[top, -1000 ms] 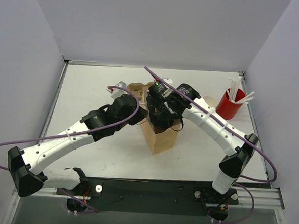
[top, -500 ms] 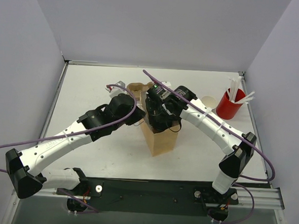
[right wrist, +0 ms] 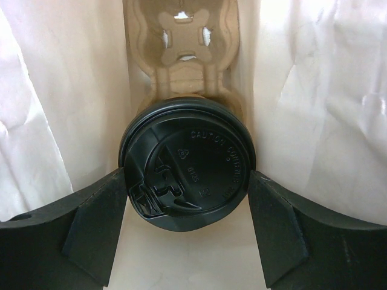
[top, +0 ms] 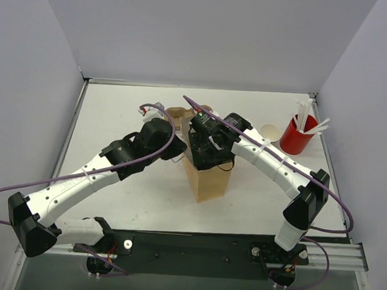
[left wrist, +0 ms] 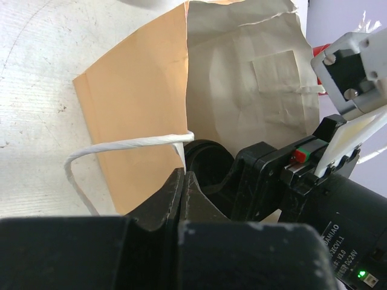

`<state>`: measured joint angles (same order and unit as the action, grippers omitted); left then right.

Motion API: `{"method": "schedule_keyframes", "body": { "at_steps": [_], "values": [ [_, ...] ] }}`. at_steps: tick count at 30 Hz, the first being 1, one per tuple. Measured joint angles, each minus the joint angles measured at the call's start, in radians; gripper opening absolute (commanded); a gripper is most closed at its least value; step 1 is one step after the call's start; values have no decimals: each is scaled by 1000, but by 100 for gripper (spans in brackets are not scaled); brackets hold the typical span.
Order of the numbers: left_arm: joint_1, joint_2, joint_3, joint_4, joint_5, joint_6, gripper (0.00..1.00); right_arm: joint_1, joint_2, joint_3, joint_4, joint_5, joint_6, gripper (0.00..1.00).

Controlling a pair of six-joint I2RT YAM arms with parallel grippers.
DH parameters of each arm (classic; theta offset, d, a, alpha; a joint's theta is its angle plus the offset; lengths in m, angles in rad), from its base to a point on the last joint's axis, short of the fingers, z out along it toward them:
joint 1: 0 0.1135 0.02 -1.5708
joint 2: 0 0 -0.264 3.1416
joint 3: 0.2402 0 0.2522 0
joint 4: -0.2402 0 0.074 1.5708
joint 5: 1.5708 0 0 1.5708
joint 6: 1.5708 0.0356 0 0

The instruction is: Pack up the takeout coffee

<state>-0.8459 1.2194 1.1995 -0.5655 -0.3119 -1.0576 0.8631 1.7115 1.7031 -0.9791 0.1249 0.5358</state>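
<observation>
Top view: paper bag [top: 209, 180] stands upright mid-desk [top: 116, 114]. Right arm [top: 271, 161] dips into the bag mouth from above. Left arm [top: 106, 169] ends at the bag's left rim. Red cup with straws [top: 295, 135] sits far right, well apart from both. The coffee is hidden here.

Left wrist view: left fingers [left wrist: 175, 190] are pressed together, pinching the bag rim right where the white twine handle [left wrist: 121, 145] ends. The open bag interior lies just beyond the fingertips. The right arm's black wrist sits to their right, over the mouth.

Right wrist view: right fingers [right wrist: 100, 220] are inside the bag, clamped on the takeout coffee [right wrist: 187, 160], one finger touching each side of its black lid [right wrist: 205, 145]. The cup body is hidden under the lid. Pulp cup carrier [right wrist: 184, 42] lies on the bag floor beyond the fingertips, with the coffee at its near end; can't tell if it is seated. The bag walls are close on both sides of the fingers.
</observation>
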Motion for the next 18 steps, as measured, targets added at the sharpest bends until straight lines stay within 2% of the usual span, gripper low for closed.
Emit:
{"method": "schedule_keyframes", "body": {
  "at_steps": [18],
  "values": [
    [44,8,5,15,62,51,0,-13,36,-21,10,-70,-55,53]
  ]
}}
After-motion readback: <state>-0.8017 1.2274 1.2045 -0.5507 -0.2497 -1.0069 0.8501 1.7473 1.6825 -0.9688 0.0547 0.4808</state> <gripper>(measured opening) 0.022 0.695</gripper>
